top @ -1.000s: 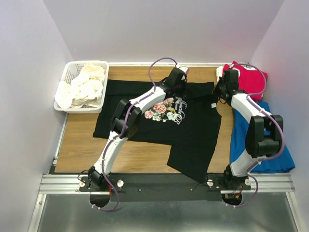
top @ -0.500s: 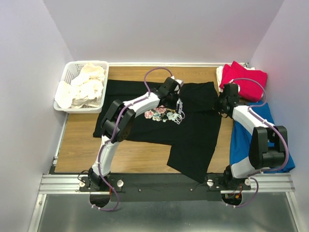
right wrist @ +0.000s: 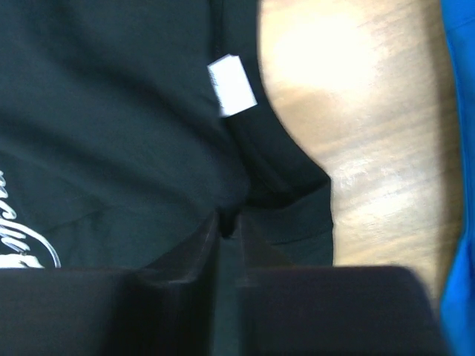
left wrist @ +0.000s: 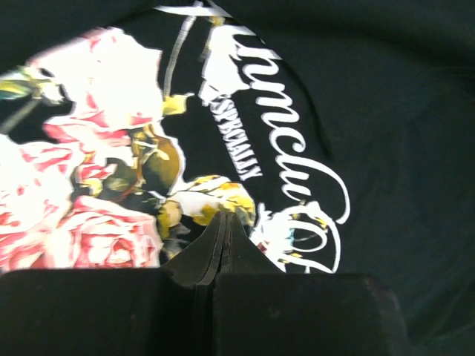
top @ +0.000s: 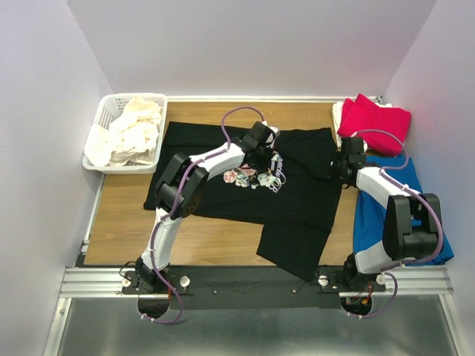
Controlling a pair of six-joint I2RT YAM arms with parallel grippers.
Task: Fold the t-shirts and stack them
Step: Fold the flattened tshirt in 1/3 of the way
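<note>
While both arms have drawn in from the far edge of the worktop (top: 208, 241) over the last second, I log the scene as follows.

1. Black t-shirt (top: 297, 200): spread flat mid-worktop, rose print and white lettering up. Its outline has barely shifted, and no fold is made yet.
2. Left tool (left wrist: 223, 219): now over the chest print, having come nearer me from the far hem. Its fingers are pressed fully together with the tip down on the roses. I cannot tell whether cloth is nipped between them.
3. Right tool (right wrist: 226, 222): moved nearer along the collar side, with the white neck tag just beyond its tip. A thin slit has only just appeared between its fingers. Black cloth lies at the tip, but I cannot tell whether it is gripped or freed.
4. Red t-shirt (top: 375, 124): unmoved at the far right corner.
5. Cream garments (top: 132, 133): unmoved in the white basket (top: 104, 111) at far left.
6. Blue cloth (top: 371, 215): lies along the right edge.

Assessment: I read the slit as a release beginning after a straightening tug. If so, the first fold of the black shirt is what comes next.
</note>
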